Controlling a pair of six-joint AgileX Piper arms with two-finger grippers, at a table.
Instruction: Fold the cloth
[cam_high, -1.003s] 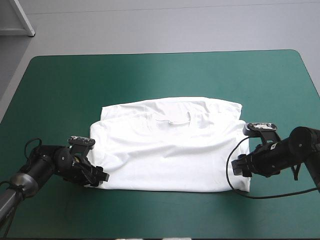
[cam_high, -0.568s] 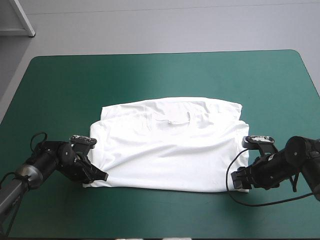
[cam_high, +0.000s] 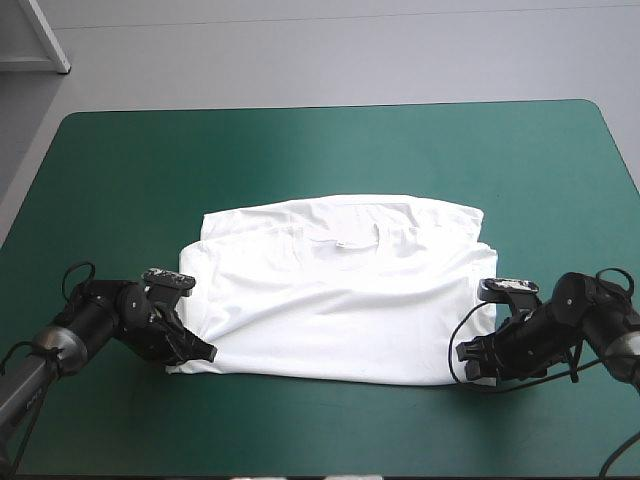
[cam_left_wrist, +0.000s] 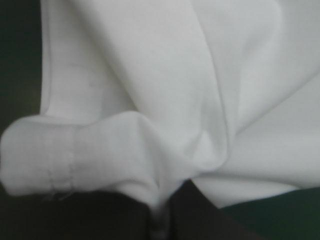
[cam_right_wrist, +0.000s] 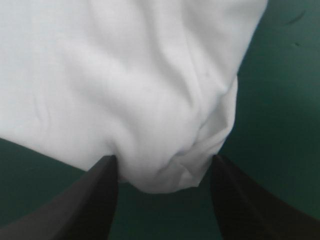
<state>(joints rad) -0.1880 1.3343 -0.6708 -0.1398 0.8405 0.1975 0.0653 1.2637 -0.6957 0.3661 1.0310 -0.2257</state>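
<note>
Teal-green cover stretches over the whole tabletop (cam_high: 320, 140), and the white T-shirt (cam_high: 340, 300) lies spread flat a little nearer than the middle, its collar (cam_high: 356, 240) turned toward the far edge. Open cover shows on every side of the shirt, widest to the left and right, narrower along the far and near edges.

The left hand (cam_high: 200, 352) lies low at the shirt's near left corner. Seen from its own wrist, the two black fingers (cam_left_wrist: 210, 220) meet with only a thin pinch of white cloth caught between them, so the hand is clamped on the T-shirt. The cloth bunches up around that pinch; a rolled, stitched hem (cam_left_wrist: 60, 165) bulges to one side, and the folds cover most of what lies ahead of the hand.

The right hand (cam_high: 472, 362) sits at the near right corner. From its wrist its fingers (cam_right_wrist: 97, 200) stand wide apart, holding nothing. The rumpled corner of the shirt pokes into the gap between them and rests on the cover. Whether either finger touches the cloth there I cannot tell. Beside that corner, only cover shows.

From above, a long shallow crease runs across the shirt from the left corner toward the right side.
</note>
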